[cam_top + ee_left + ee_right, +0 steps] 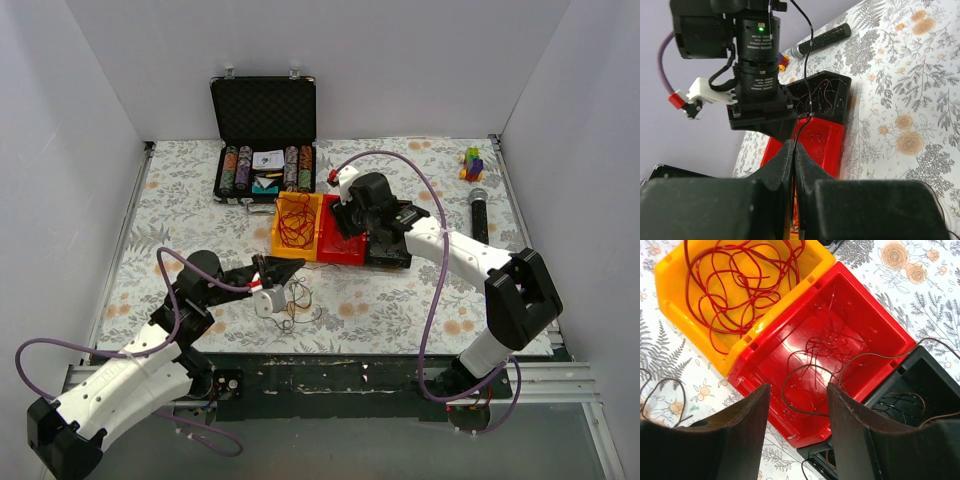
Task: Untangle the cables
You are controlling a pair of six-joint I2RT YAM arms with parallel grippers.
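The cables are thin wires sorted by colour. Red ones (735, 285) lie looped in a yellow bin (311, 205), dark brown ones (827, 347) in a red bin (352, 254), and more lie in a black bin (920, 385). A loose nest of cables (298, 302) lies on the table in front of the bins. My left gripper (792, 146) is shut on one thin black wire (810, 55) that runs up past the right arm's wrist. My right gripper (799, 390) hangs open over the red bin, and a brown strand loops between its fingers without being pinched.
An open black case of poker chips (263, 130) stands at the back. A microphone (478, 215) and a small stack of toy bricks (472, 162) lie at the right.
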